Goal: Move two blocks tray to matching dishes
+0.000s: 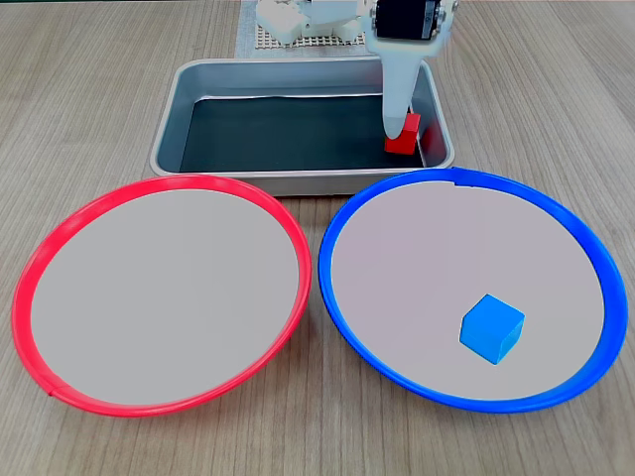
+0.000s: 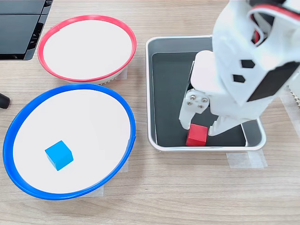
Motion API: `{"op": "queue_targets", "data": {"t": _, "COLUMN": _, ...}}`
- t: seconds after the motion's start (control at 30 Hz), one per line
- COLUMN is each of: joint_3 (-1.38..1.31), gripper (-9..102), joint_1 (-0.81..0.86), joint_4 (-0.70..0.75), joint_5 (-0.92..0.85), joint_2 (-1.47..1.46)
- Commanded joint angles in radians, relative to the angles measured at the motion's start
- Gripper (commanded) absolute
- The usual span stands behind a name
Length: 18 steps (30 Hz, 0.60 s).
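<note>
The red block (image 1: 404, 139) (image 2: 197, 136) lies in the silver tray (image 1: 198, 79) (image 2: 157, 93), in the corner nearest the blue-rimmed dish. My gripper (image 1: 400, 127) (image 2: 198, 127) reaches down into the tray with a white finger on each side of the red block. The jaws stand close around it, but the arm hides whether they press on it. The blue block (image 1: 492, 328) (image 2: 59, 155) rests inside the blue-rimmed dish (image 1: 342, 213) (image 2: 18, 122). Nothing lies in the red-rimmed dish (image 1: 60, 233) (image 2: 51, 35).
Both dishes sit side by side on the wooden table, close against the tray. A dark flat object (image 2: 18, 23) lies at the upper left in a fixed view. Clear tape (image 2: 246, 159) holds the tray's corner to the table.
</note>
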Motion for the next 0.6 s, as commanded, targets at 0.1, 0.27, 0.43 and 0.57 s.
{"op": "queue_targets", "data": {"t": 0.1, "joint_3": 0.002, "gripper": 0, "joint_1": 0.002, "joint_4": -0.023, "joint_5": -0.031, "joint_2": -0.003}}
{"op": "queue_targets", "data": {"t": 0.27, "joint_3": -0.120, "gripper": 0, "joint_1": 0.061, "joint_4": 0.126, "joint_5": -0.120, "joint_2": 0.041}}
{"op": "queue_targets", "data": {"t": 0.43, "joint_3": -0.330, "gripper": 0, "joint_1": 0.264, "joint_4": 0.206, "joint_5": -0.391, "joint_2": 0.100}}
{"op": "queue_targets", "data": {"t": 0.57, "joint_3": -0.417, "gripper": 0, "joint_1": 0.434, "joint_4": 0.014, "joint_5": -0.696, "joint_2": 0.066}}
